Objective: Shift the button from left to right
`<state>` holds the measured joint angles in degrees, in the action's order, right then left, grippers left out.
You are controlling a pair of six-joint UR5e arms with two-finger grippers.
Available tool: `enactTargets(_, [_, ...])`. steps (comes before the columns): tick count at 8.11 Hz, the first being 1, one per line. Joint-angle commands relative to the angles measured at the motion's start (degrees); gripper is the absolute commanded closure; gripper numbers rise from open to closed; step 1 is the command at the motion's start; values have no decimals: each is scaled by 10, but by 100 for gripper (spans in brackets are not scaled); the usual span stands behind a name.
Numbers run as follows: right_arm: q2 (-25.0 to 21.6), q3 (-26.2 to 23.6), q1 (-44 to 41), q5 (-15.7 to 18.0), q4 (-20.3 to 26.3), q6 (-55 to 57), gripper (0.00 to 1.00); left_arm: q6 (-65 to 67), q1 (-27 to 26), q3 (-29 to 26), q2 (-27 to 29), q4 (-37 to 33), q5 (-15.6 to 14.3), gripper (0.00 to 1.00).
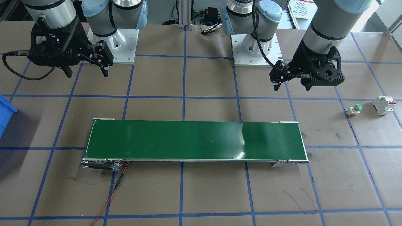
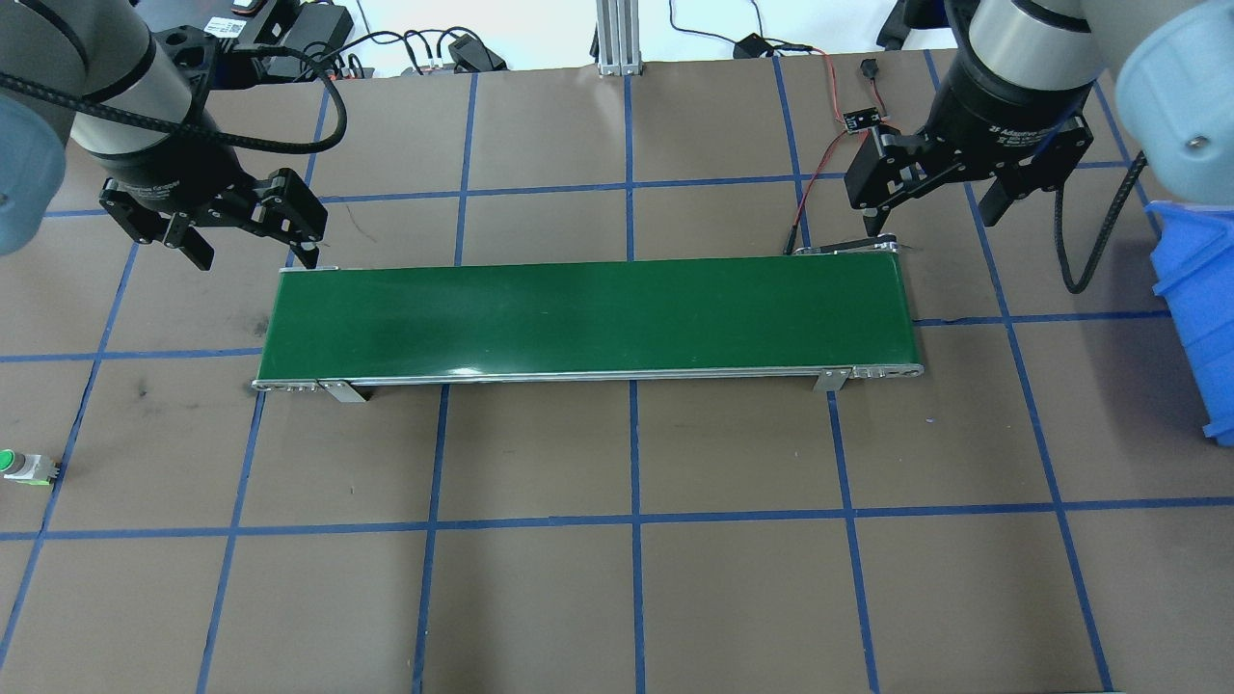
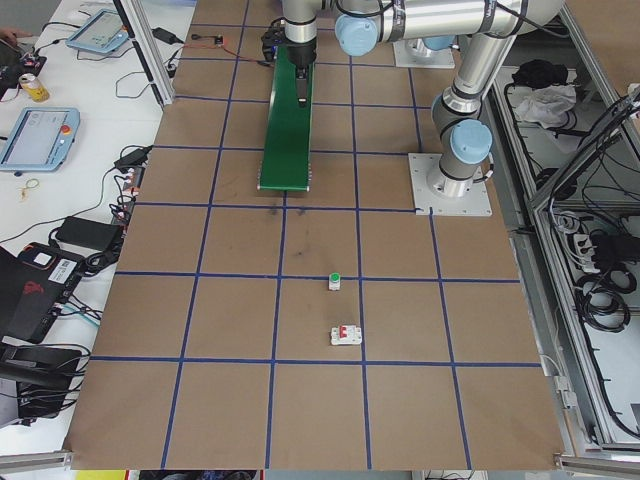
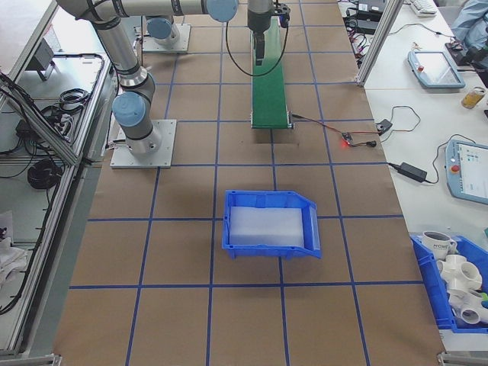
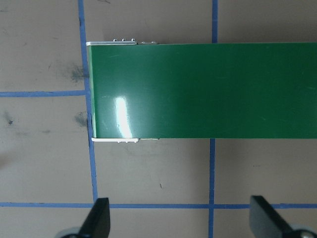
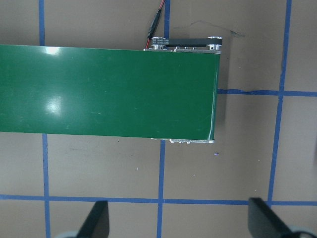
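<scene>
The button (image 1: 355, 110), with a green cap on a white and orange body, sits on the brown table at the robot's far left, also seen at the overhead view's left edge as the button (image 2: 24, 467) and in the exterior left view as the button (image 3: 335, 281). My left gripper (image 2: 251, 251) hangs open and empty over the left end of the green conveyor belt (image 2: 588, 318), well away from the button. My right gripper (image 2: 935, 220) hangs open and empty above the belt's right end. The wrist views show the left gripper (image 5: 182, 220) and the right gripper (image 6: 178, 220) with fingers spread wide.
A white circuit breaker (image 1: 383, 105) with a red tab lies just beyond the button. A blue bin (image 2: 1195, 289) stands at the table's right end. A red and black wire (image 2: 815, 183) runs to the belt's right end.
</scene>
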<state>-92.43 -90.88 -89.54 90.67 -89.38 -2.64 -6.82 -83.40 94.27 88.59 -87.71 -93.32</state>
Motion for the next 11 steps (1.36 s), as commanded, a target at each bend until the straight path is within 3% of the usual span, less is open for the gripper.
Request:
enactTargets(1, [0, 0, 0, -1, 0, 0, 0, -7, -1, 0, -10, 2, 1, 0])
enactTargets(5, [0, 0, 0, -1, 0, 0, 0, -43, 34, -6, -21, -12, -12, 0])
enactTargets(7, [1, 0, 1, -1, 0, 0, 0, -77, 127, -8, -20, -24, -55, 0])
enactTargets(11, [0, 0, 1, -1, 0, 0, 0, -353, 373, 1, -1, 4, -55, 0])
